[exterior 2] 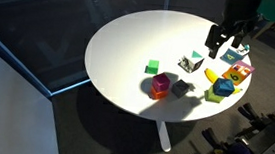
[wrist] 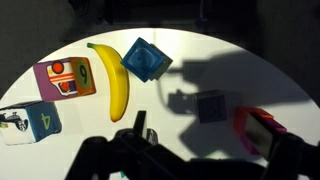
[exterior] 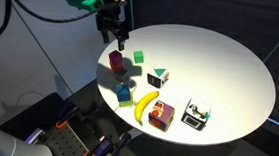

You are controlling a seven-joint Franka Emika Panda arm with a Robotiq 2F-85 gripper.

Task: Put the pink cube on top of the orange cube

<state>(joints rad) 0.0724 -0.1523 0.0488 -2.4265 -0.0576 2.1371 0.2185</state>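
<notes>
The pink cube [wrist: 256, 135] lies at the right of the wrist view, in the gripper's shadow, with a strip of the orange cube [wrist: 277, 120] showing along its far edge, so the pink one appears to rest on the orange one. In an exterior view the two read as one small reddish-pink stack [exterior: 115, 60] near the table's edge. My gripper [exterior: 111, 30] hangs above that stack, apart from it, open and empty. It also shows in the other exterior view [exterior 2: 224, 42]. In the wrist view only dark finger parts [wrist: 140, 128] show.
A dark blue cube [wrist: 210, 105], a teal block [wrist: 143, 58], a banana [wrist: 115, 80], a magenta-and-yellow patterned box [wrist: 67, 78] and a white box with a numeral [wrist: 28, 122] lie on the round white table [exterior: 221, 64]. A green cube [exterior: 138, 57] sits beside the stack.
</notes>
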